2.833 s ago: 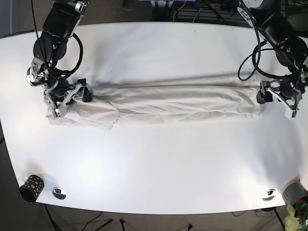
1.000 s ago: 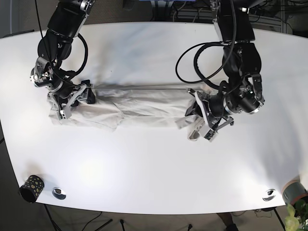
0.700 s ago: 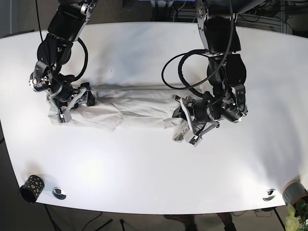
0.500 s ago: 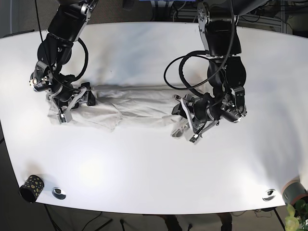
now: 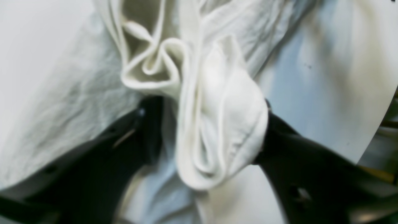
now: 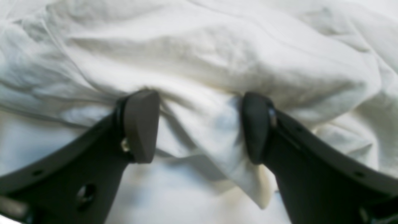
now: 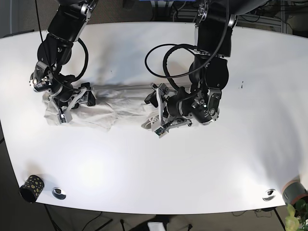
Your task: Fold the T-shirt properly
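A: T-shirt (image 7: 103, 107) is lying as a long crumpled band across the middle of the white table (image 7: 159, 168), one end bunched. The left gripper (image 5: 206, 130) is letting go of a thick wad of its cloth; the right gripper (image 6: 199, 124) is standing with jaws apart, cloth sagging between them, not pinched as far as I can tell.

B: Risk?

A: The wad is looking uneven. Layers could be slipping out, or the fold landing skewed, since the far end is only loosely pinned.

B: Anything around the shirt?

A: Nearest the camera, well apart from it: a dotted cup (image 7: 32, 187), a small metal disc (image 7: 59, 193), another disc (image 7: 269, 195). Beyond the shirt, only cables (image 7: 166, 62). Nothing is blocking the fold.
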